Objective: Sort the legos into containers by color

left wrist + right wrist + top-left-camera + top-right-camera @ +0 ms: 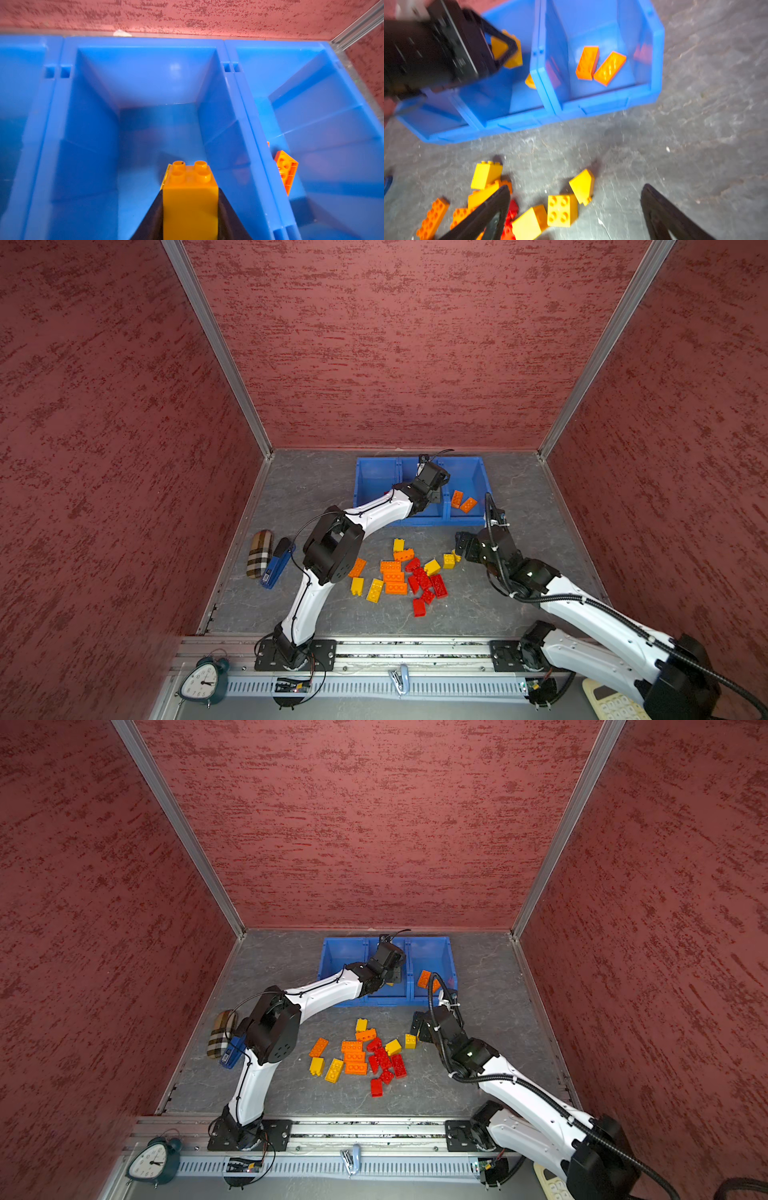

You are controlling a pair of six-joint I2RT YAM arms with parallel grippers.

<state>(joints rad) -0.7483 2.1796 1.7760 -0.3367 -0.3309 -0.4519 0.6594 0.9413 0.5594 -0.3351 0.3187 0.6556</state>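
Your left hand [190, 192] pinches a yellow brick [190, 205] over the middle bin [145, 76]; right hand [576, 188] gapes empty. Probably light, slick: grip flat sides.

Top views: high, looking down; both share the whole counter [316, 489].
Left wrist: close over bins [145, 79].
Right wrist: low, facing bins.
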